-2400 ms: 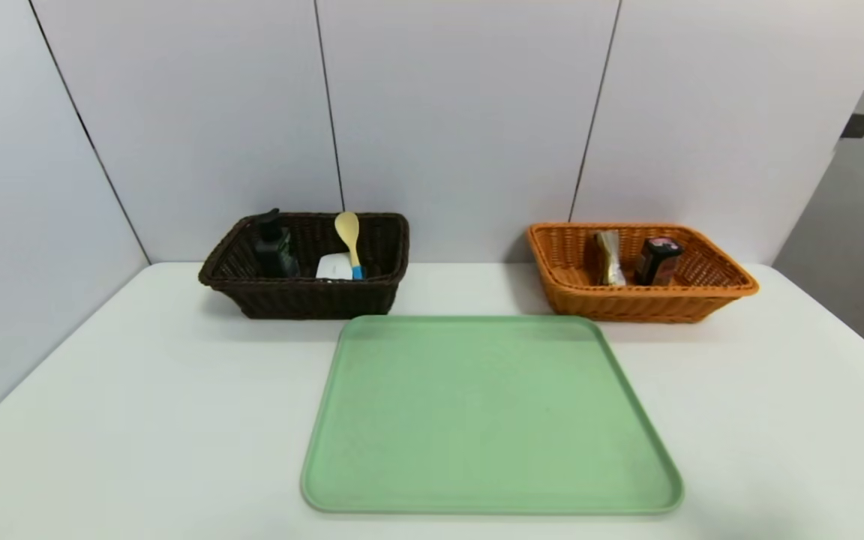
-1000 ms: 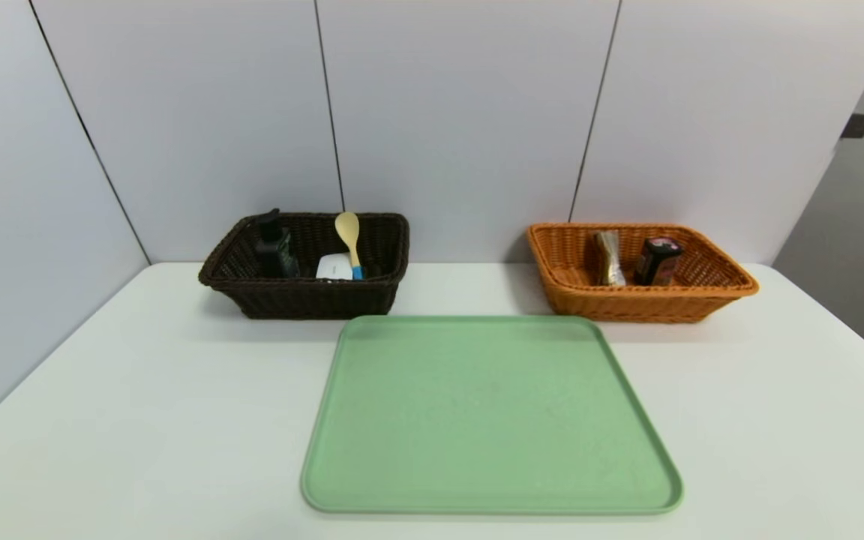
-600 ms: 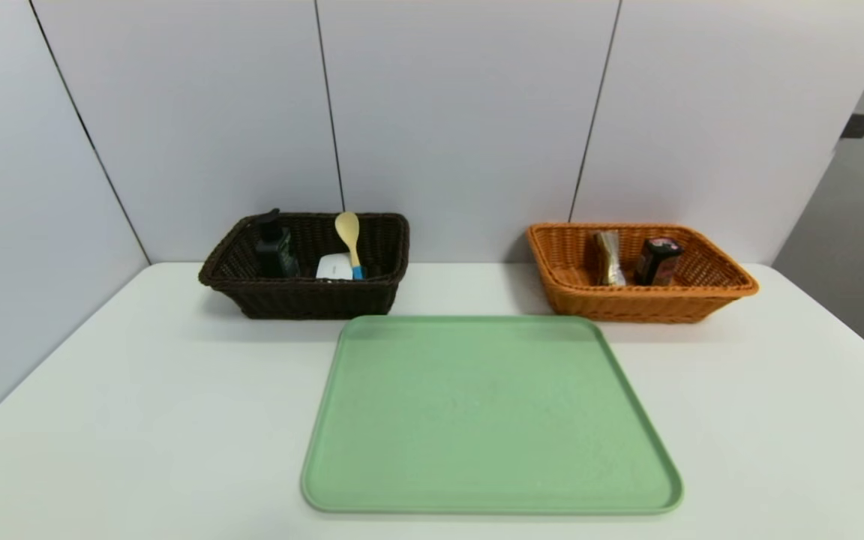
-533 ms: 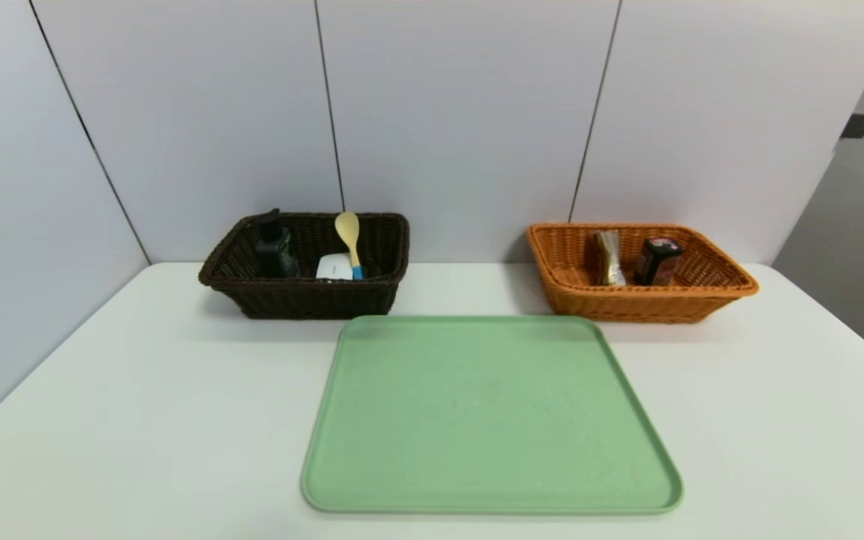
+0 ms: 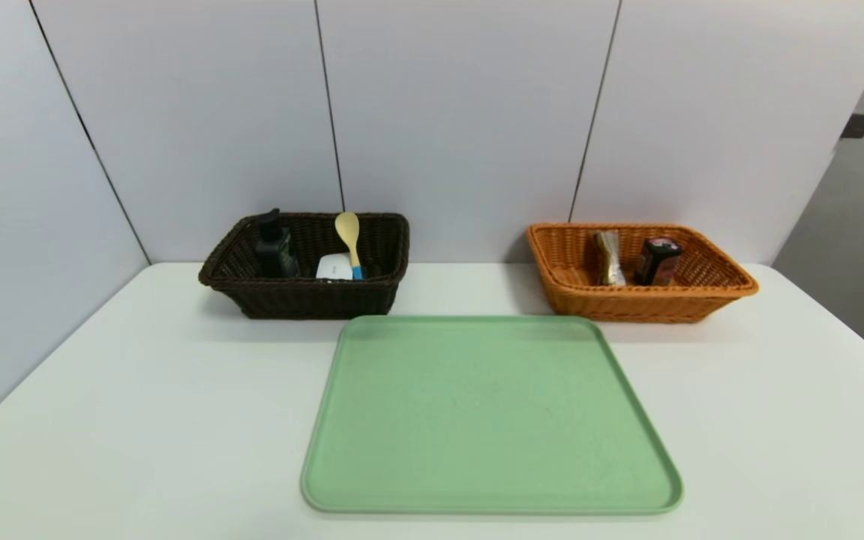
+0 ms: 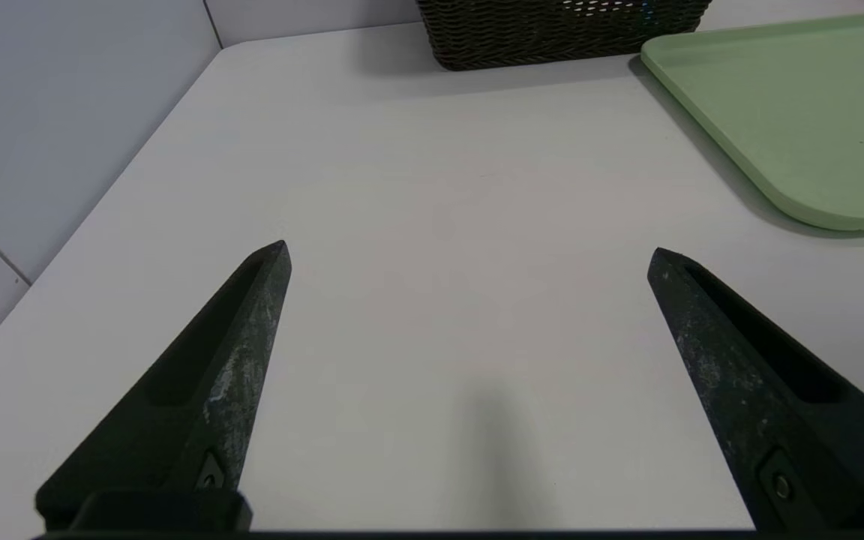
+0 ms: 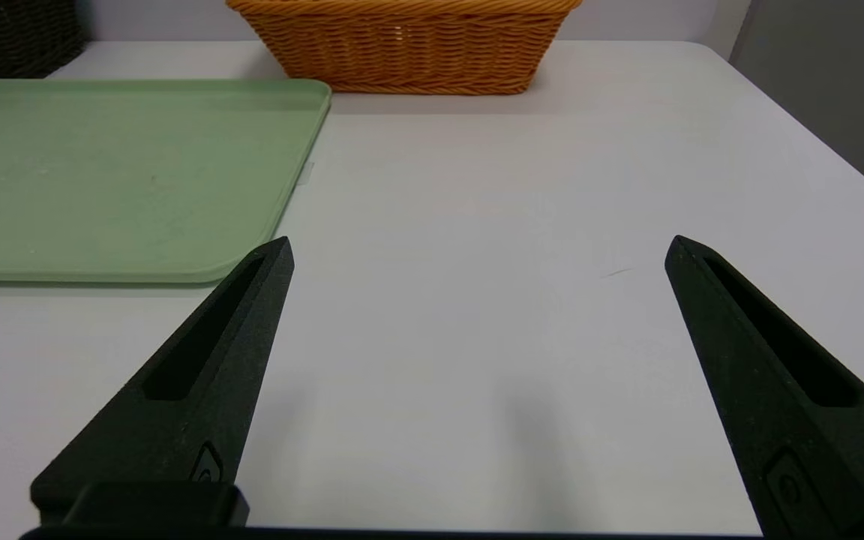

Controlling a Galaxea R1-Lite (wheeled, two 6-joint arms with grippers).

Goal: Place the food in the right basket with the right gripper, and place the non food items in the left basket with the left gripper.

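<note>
Two end effectors are hovering over one white tabletop (image 5: 177, 405), both idling: the left end effector (image 6: 469, 251) is keeping its two fingers spread wide apart with nothing between them, and the right end effector (image 7: 484, 244) is holding its two fingers just as far apart, also gripping nothing; ahead of the left end effector, one dark brown basket (image 5: 319, 300) is standing upright and carrying three non-food items: one black bottle (image 5: 276, 251) standing at the basket's left side, one white case (image 5: 335, 266), and one yellow spoon (image 5: 349, 236) with a blue handle, which is leaning up beside the case; ahead of the right end effector, one orange-tan basket (image 5: 642, 307) is standing upright and carrying two food items: one clear-wrapped snack packet (image 5: 610, 259) and, just beside it on the right, one small dark box (image 5: 658, 261) with a pink top; one green tray (image 5: 492, 412) is lying flat on the tabletop, extending forward and to the right of the left end effector, and forward and to the left of the right end effector, its near edge facing away from the two baskets
</note>
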